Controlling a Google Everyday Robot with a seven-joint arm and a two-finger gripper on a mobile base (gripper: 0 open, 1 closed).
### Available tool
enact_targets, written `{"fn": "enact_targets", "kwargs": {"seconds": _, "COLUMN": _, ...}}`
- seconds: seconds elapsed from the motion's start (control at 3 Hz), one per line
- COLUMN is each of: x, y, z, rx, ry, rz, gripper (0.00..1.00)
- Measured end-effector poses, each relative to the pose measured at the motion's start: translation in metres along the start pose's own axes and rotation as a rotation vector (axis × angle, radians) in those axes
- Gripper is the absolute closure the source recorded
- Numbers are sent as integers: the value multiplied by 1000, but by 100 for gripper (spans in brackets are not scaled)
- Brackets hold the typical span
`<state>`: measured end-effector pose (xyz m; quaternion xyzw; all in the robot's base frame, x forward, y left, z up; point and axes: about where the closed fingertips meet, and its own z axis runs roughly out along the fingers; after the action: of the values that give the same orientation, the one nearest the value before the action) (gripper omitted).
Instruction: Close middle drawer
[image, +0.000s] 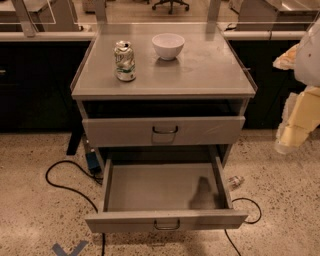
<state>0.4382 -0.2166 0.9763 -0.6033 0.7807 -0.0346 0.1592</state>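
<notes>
The middle drawer (160, 192) of a grey metal cabinet is pulled far out toward me. Its long tray is bare, with a dark shadow at the right. Its low front panel (210, 220) carries a small dark wire handle (166, 226) at the centre. My gripper (292, 132) hangs at the right edge of the view, pale yellow and white. It is to the right of the cabinet and above the floor, apart from the drawer and touching nothing.
The drawer with the taller front panel (210, 130) above is slightly open. A crushed can (124, 61) and a white bowl (168, 45) stand on the cabinet top (210, 70). Black cables (62, 176) and a small clear object (235, 181) lie on the speckled floor.
</notes>
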Motion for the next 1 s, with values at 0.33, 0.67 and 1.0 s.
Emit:
{"fn": "enact_targets", "kwargs": {"seconds": 0.33, "x": 0, "y": 1, "z": 2, "rx": 8, "ry": -3, "rz": -8, "gripper": 0}}
{"fn": "enact_targets", "kwargs": {"seconds": 0.67, "x": 1, "y": 22, "z": 24, "rx": 14, "ry": -42, "rz": -67, "gripper": 0}}
{"fn": "enact_targets", "kwargs": {"seconds": 1.0, "x": 12, "y": 56, "z": 85, "rx": -13, "ry": -111, "rz": -137, "gripper": 0}}
